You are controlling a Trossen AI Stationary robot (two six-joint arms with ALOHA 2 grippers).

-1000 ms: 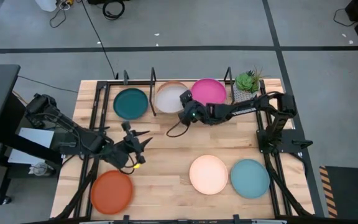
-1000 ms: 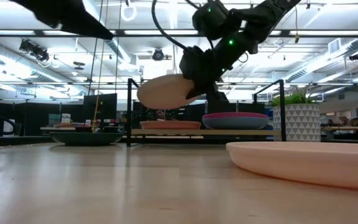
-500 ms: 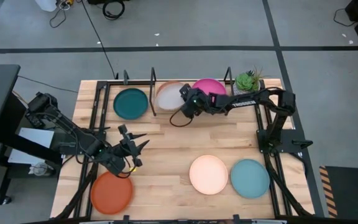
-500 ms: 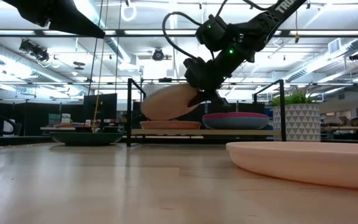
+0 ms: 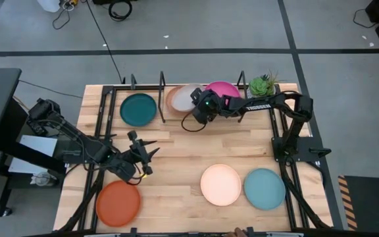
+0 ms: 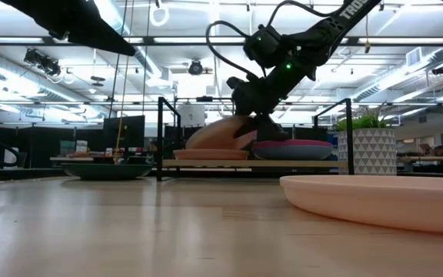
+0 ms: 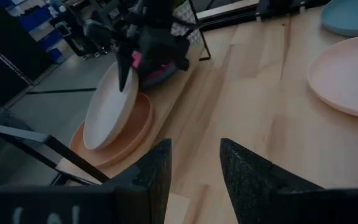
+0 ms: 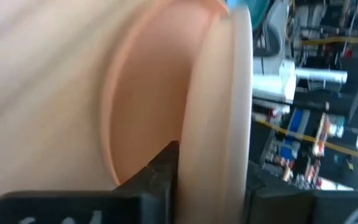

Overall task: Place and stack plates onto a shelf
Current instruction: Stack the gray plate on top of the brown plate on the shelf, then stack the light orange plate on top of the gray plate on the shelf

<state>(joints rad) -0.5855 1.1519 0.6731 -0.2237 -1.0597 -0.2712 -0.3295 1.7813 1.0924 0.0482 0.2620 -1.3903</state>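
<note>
My right gripper [image 5: 199, 107] is over the left part of the shelf [image 6: 160, 138] and is opening around the cream plate [image 5: 187, 93]. Under that plate a peach-tan plate [image 7: 135, 127] lies flat on the shelf's wood base. The magenta plate [image 6: 291, 143] sits on a blue one [image 6: 291, 152] on the shelf's right part. The dark teal plate [image 5: 139, 109] lies flat on the table just left of the shelf. My left gripper [image 5: 147, 152] hovers open over the table's left middle. The orange plate [image 5: 118, 203] is nearer the front edge than it. A pale peach plate [image 5: 220, 184] and the light teal plate [image 5: 264, 188] lie flat near the front. My right gripper is around the cream plate's rim [image 8: 219, 93] on the plate's right side, one finger [image 8: 166, 168] on each face. The fingers come from the table's right, slanting down. The plate stands steeply tilted, and its low left edge [image 7: 98, 143] reaches down into the peach-tan plate.
A small green plant in a white pot [image 5: 262, 85] stands at the shelf's right end, close to my right arm. Thin black frames stand at the shelf's two ends. Bare wood lies between the shelf and the front plates.
My right gripper has moved toward the far edge and down into the shelf's left part. The cream plate went with it from above the shelf front to just over the peach-tan plate, tipping steeper. My left gripper swung slightly near-left and back.
</note>
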